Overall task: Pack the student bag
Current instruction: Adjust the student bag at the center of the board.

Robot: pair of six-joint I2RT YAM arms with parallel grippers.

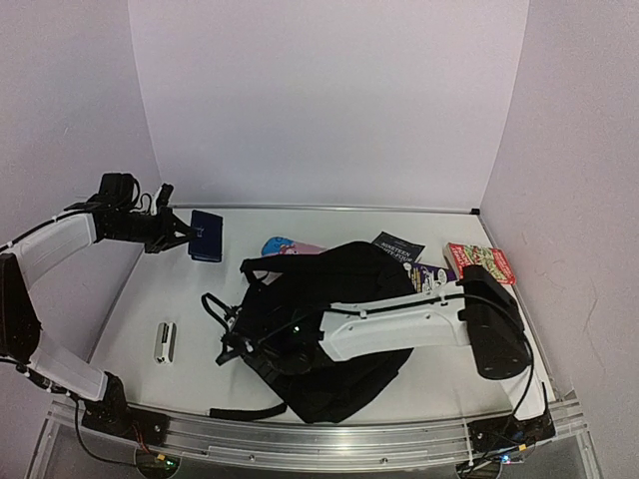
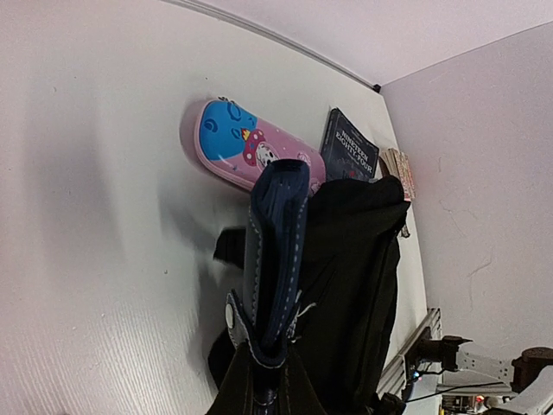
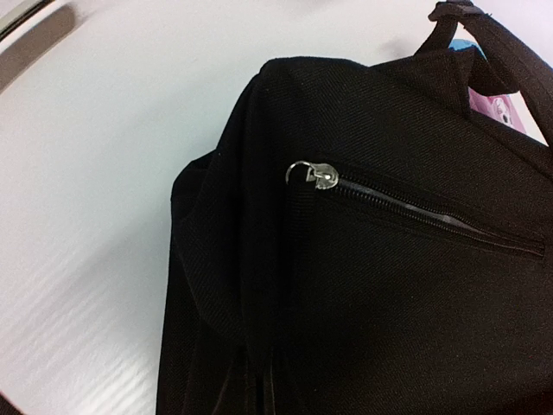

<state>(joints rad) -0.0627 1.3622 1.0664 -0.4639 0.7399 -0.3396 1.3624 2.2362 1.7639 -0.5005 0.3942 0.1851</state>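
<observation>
Backpack lay slumped at the middle of the worktop, a little right of centre, with straps trailing to the near-left. Left tool pinched the pouch by one end and held it, apparently clear of the surface, over the far-left, well apart from the backpack. Right arm stretched across the backpack. Right tool was black against black cloth and its own camera showed no fingers, so I could not tell whether it was spread or pressed together. Risks, as I judged them:
- The zip pull looked run fully shut, so the pouch would meet cloth rather than a mouth.
- Limp fabric would likely sag over any opening unless held.
- The pouch, gripped at one end only, might pivot or slip.
- Loose straps could snag a finger.
- The right arm lay across the approach.

Materials: backpack of matt woven black cloth, soft and creased, with a small bright metal pull. Pouch dark blue, flat, with pale stitching and a snap stud. Pencil case glossy, rounded, pink and blue. Book dark, stiff, flat.
</observation>
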